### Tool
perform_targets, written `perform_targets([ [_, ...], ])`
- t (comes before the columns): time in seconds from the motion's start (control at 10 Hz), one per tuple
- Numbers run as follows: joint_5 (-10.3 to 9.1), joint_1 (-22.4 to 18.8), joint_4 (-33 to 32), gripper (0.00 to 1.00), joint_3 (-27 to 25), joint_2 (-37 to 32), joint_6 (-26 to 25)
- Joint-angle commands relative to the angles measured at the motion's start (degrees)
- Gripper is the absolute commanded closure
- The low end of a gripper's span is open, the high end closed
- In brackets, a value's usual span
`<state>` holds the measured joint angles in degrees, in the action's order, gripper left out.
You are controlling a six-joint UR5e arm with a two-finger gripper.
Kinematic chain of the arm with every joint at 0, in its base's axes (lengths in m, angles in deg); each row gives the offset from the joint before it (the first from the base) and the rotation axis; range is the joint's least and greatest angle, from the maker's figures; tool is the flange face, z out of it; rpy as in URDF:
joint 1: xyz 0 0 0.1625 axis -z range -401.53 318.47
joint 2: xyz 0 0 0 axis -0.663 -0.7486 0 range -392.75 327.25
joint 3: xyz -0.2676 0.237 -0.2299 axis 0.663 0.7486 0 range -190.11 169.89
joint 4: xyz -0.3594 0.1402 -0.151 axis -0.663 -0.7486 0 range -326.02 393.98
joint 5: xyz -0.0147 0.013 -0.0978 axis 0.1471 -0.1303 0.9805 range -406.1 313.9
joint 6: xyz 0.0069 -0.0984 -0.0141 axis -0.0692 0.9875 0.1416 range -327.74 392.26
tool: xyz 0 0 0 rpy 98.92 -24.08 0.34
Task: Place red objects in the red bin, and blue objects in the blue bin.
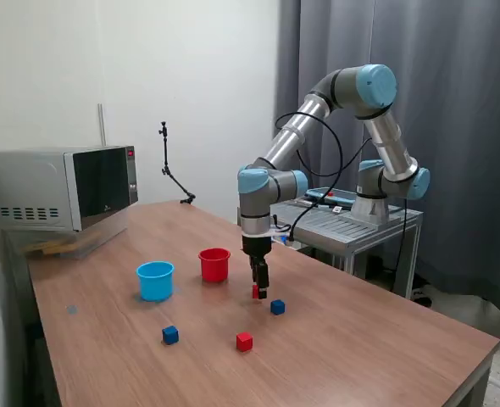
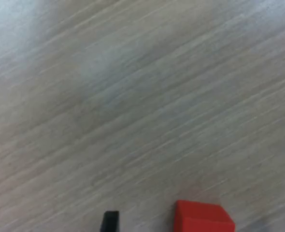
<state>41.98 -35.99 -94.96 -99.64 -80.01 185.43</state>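
Note:
My gripper (image 1: 260,290) hangs low over the wooden table (image 1: 360,339), pointing straight down. A red cube (image 1: 255,292) sits at its tips. The wrist view shows this red cube (image 2: 204,218) between two dark fingertips (image 2: 109,221) with a gap on each side, so the jaws stand open around it. A second red cube (image 1: 244,341) lies nearer the front. One blue cube (image 1: 277,307) rests just beside the gripper, another blue cube (image 1: 170,335) further toward the exterior view's left. The red bin (image 1: 214,264) and the light-blue bin (image 1: 155,281) stand upright behind them.
A microwave (image 1: 63,186) occupies the table's far corner at the exterior view's left. A thin black stand (image 1: 169,170) rises at the back edge. The arm's base sits on a metal cart (image 1: 352,222) beyond the table.

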Motion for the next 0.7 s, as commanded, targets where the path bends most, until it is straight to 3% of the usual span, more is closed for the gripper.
perform_targets([
  [0.0, -0.02, 0.0, 0.09, 0.0, -0.03, 0.06, -0.07],
  [0.4, 0.16, 0.0, 0.18, 0.0, -0.47, -0.02, 0.02],
  [0.5, 0.16, 0.0, 0.18, 1.0, -0.47, -0.02, 0.02],
  [0.6, 0.16, -0.09, 0.18, 1.0, -0.47, -0.02, 0.02],
])
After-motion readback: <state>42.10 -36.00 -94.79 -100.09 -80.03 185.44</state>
